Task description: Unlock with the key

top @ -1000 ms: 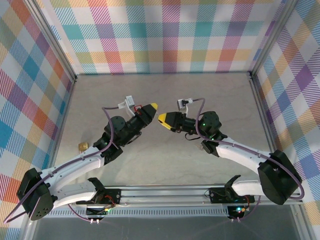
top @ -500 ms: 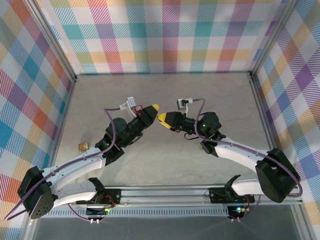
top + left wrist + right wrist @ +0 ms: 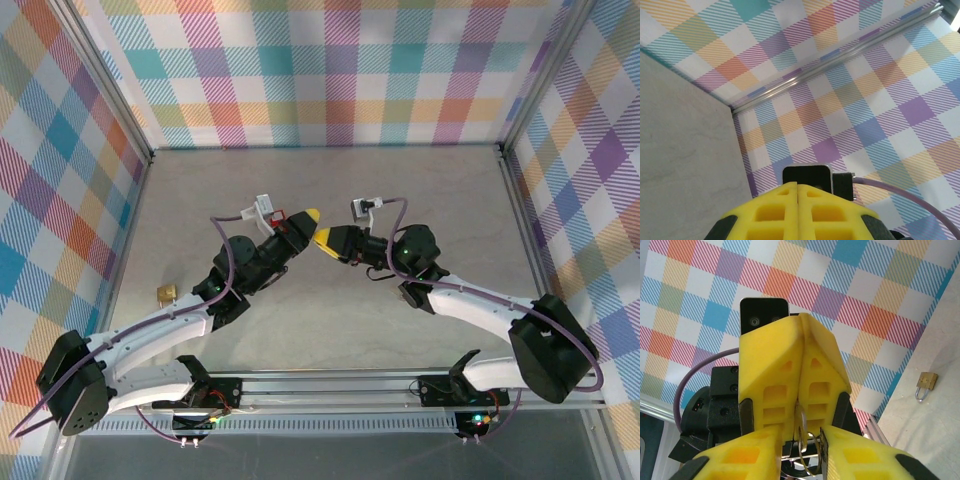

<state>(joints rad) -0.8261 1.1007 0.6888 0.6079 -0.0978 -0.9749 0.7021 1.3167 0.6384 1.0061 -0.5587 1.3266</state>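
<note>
Both arms (image 3: pixel 150 335) have white links, black joints, looping purple cables (image 3: pixel 222 240) and yellow, window-cut jaws.

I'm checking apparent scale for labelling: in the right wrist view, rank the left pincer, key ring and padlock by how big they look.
Largest to smallest:
1. left pincer
2. key ring
3. padlock
The key ring is much nearer the camera than the padlock, so its lead is apparent only.

I see a pale grey stone-look counter (image 3: pixel 330 180) boxed in by pastel plaid walls (image 3: pixel 330 70), with aluminium posts (image 3: pixel 112 85) rising at its far corners and a slotted metal rail (image 3: pixel 330 385) along its near edge.
</note>
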